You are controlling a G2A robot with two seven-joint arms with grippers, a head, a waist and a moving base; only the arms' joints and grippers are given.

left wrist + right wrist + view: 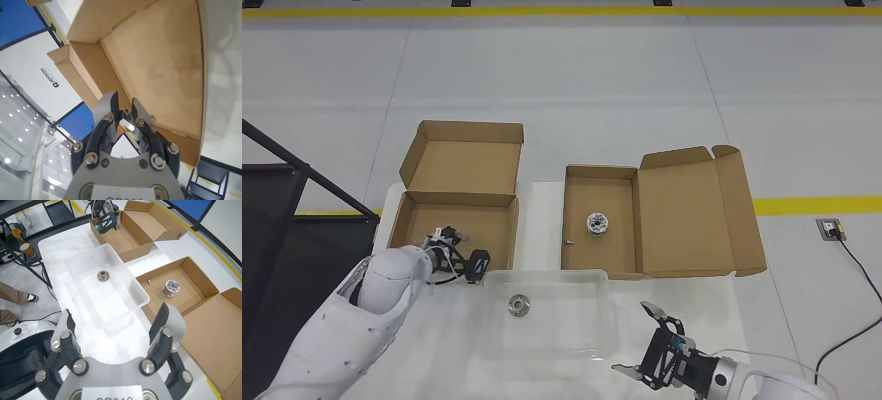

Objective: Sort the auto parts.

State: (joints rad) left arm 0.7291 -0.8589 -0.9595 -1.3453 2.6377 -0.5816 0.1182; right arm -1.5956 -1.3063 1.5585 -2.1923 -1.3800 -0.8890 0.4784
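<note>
My left gripper point(123, 107) is shut on a small shiny metal part point(127, 121) and hangs over the near wall of the left cardboard box point(457, 222); the same gripper point(475, 265) sits at that box's front side. A metal flange point(518, 304) lies in the clear plastic tray point(587, 340), also visible as the flange point(103, 275). The right cardboard box point(191, 266) holds a round silver part point(171, 288) and a small bolt point(149, 282). My right gripper point(116, 319) is open near the tray's right end, nothing between its fingers.
Both boxes have their lids folded open: the left lid point(467, 155) at the back, the right lid point(692, 215) to the side. A dark side table with a paper cup point(28, 250) and a bottle point(17, 234) stands past the table's left end.
</note>
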